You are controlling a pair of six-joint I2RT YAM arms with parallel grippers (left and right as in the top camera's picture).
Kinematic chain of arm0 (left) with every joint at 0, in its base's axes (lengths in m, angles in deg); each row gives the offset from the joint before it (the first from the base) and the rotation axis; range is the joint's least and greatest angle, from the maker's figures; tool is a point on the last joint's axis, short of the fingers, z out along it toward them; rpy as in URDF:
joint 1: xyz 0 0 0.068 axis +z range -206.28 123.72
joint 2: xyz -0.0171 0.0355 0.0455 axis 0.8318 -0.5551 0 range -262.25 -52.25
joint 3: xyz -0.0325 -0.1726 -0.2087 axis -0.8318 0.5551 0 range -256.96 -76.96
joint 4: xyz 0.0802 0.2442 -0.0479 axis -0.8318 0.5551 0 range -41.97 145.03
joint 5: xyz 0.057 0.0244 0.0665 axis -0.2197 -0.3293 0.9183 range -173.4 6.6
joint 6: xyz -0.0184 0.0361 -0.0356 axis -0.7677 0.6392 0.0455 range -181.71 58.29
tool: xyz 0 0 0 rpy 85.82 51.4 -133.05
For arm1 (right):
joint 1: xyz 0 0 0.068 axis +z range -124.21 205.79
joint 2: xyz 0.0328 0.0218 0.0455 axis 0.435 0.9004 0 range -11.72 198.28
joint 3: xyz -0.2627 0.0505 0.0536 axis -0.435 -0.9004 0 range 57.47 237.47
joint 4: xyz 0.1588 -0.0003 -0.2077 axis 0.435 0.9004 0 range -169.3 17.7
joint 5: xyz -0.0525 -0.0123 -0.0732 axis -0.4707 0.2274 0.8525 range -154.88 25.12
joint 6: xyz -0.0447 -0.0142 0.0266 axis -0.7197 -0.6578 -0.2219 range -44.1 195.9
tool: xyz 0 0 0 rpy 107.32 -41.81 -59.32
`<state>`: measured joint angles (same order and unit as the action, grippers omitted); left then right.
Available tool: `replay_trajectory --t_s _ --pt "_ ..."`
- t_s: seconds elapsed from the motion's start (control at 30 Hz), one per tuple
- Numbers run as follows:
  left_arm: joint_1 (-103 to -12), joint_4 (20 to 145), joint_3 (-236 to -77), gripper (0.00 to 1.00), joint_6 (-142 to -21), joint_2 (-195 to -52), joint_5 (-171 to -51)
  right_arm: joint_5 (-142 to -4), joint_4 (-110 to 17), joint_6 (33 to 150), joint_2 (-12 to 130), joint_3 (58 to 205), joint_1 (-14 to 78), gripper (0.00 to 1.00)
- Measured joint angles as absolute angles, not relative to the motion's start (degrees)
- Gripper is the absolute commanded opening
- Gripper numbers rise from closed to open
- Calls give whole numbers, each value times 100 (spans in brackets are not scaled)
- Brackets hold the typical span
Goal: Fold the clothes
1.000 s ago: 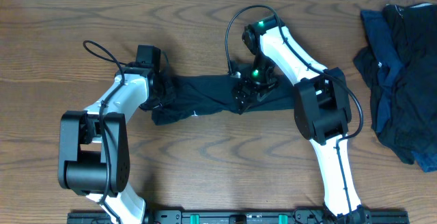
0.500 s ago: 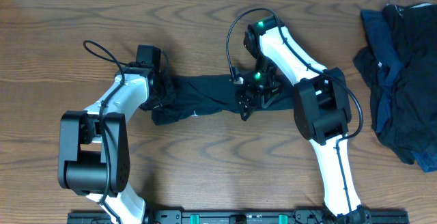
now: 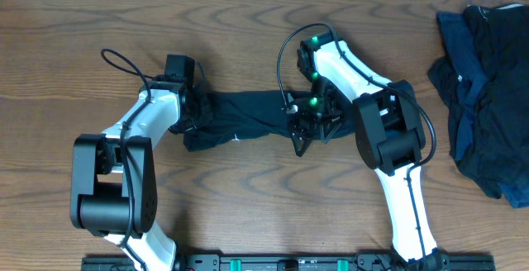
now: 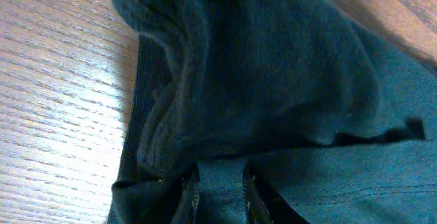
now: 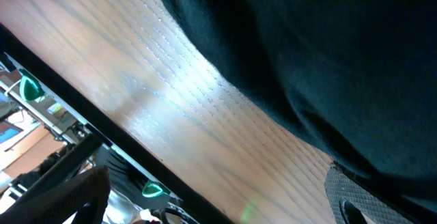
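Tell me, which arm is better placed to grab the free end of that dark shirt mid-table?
Probably the right arm: the right tool stands open near the middle of the T-shirt, while the left tool is occupied, shut on fabric at the left end.

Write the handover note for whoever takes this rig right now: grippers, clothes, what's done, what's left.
Left gripper: shut on the left end of the dark T-shirt, which lies bunched and stretched out mid-table.
Right gripper: open, at the T-shirt's front edge, near the middle, gripping nothing that shows.
Other clothes: an unfolded heap at the table's right edge, untouched.
Done: nothing folded yet.
Left: flatten and fold the T-shirt, then work through the heap.
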<state>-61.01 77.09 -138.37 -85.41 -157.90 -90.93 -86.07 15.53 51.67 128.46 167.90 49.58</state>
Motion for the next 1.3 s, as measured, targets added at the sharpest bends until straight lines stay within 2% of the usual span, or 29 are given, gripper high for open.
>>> replay_trajectory --t_s 0.27,0.43,0.63,0.83,1.3 --pt "-6101 7709 -13837 26 -8543 -15790 -9091 -8581 1164 5255 12523 16740 4956 99" --pt "-6101 7709 -13837 26 -8543 -15790 -9091 -8266 888 5723 11679 16723 4840 99" --pt "-6101 7709 -13837 26 -8543 -15790 -9091 -7355 945 6577 11024 16734 4234 99" --pt "-6101 7709 -13837 27 -8543 -15790 -9091 -7020 674 6829 11030 16242 3736 99" --pt "-6101 7711 -13835 27 -8541 -15790 -9091 -7549 -1306 6641 11072 14683 3684 99"
